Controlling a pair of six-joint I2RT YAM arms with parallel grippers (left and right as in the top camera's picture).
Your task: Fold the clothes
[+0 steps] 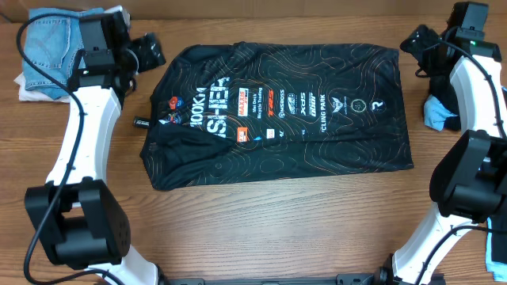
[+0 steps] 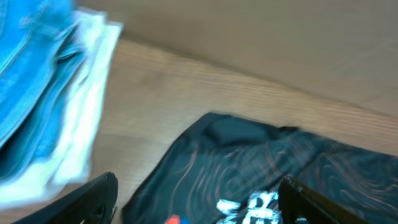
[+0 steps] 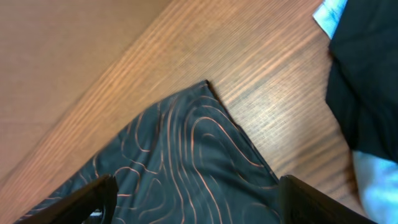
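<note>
The black jersey [image 1: 281, 115] lies flat in the middle of the table, folded into a rough rectangle with its white lettering and sponsor logos facing up. My left gripper [image 1: 150, 52] hovers open just off the jersey's far left corner; in the left wrist view the jersey [image 2: 261, 168] shows between its spread fingers [image 2: 93, 198]. At the far right corner my right gripper [image 1: 414, 44] is open too, over the jersey's corner [image 3: 186, 155], with its fingers [image 3: 314, 202] wide apart and holding nothing. A black-and-light-blue garment [image 1: 440, 111] sits bunched at the right.
A pile of folded blue denim and white cloth [image 1: 46, 57] lies at the far left, close to the left arm, and shows as the denim stack [image 2: 37, 93] in the left wrist view. The black-and-blue garment [image 3: 367, 93] lies just right of the jersey's corner.
</note>
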